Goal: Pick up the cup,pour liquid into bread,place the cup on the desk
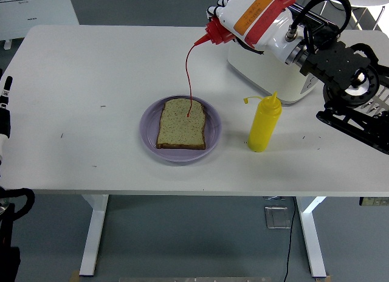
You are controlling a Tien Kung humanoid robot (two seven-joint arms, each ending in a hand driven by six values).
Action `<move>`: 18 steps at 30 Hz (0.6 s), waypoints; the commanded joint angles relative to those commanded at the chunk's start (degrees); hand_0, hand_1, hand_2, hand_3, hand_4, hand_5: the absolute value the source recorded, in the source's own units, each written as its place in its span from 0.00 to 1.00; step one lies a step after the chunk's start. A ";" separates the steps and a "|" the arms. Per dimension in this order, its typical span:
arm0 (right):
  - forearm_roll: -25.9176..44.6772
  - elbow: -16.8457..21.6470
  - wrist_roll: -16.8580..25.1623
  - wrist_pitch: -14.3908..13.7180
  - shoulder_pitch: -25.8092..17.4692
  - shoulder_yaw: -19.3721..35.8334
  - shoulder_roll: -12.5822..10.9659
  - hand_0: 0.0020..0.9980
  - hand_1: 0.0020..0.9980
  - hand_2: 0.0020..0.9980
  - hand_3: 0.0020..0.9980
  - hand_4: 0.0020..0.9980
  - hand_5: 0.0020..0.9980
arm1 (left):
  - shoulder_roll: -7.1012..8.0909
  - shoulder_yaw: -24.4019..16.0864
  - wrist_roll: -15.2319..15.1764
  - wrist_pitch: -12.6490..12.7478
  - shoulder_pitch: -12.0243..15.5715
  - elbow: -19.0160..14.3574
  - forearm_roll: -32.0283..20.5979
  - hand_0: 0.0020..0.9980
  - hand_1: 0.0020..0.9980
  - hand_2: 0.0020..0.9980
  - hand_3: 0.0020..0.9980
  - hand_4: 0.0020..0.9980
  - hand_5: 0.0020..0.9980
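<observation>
— Purple plate (149,131) is the landmark; what's around it?
— Far left of it, the left arm (4,112) rests at the table (91,69) edge, one finger showing. Bread (180,125) lies on it. Above-right, the right hand (234,8) grips a tilted red squeeze bottle (252,17), its red stream (188,75) reaching the bread. Right stands a yellow bottle (264,125), with a toaster (276,81) behind.

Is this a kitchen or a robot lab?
Probably a robot lab set up like a breakfast corner. A toaster, a slice of bread on a purple plate and a yellow squeeze bottle sit on a plain white desk, while a robot's right hand squirts red sauce.
</observation>
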 joint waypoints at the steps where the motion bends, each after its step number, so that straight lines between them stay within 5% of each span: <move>1: 0.00 0.02 -0.02 0.05 0.18 0.76 -0.24 0.25 0.30 0.41 0.53 0.35 0.08 | 0.03 -0.02 -0.01 0.00 -0.03 -0.01 0.00 0.81 0.78 0.82 0.78 0.48 1.00; 7: 0.00 0.58 -0.51 -0.27 -0.34 4.90 -0.06 0.27 0.30 0.41 0.53 0.34 0.07 | 0.07 -0.20 -0.03 0.03 0.13 0.01 -0.01 0.81 0.79 0.82 0.78 0.48 1.00; 14: 0.00 -2.48 -0.31 0.61 -0.19 -4.09 3.60 0.27 0.30 0.42 0.53 0.32 0.06 | -0.05 0.21 0.03 0.00 -0.03 0.06 -0.02 0.81 0.79 0.82 0.79 0.48 1.00; 18: 0.00 -2.76 0.28 1.75 0.19 -6.73 3.72 0.27 0.30 0.42 0.53 0.32 0.06 | -0.07 0.19 0.02 0.00 -0.12 0.04 -0.03 0.81 0.79 0.82 0.79 0.48 1.00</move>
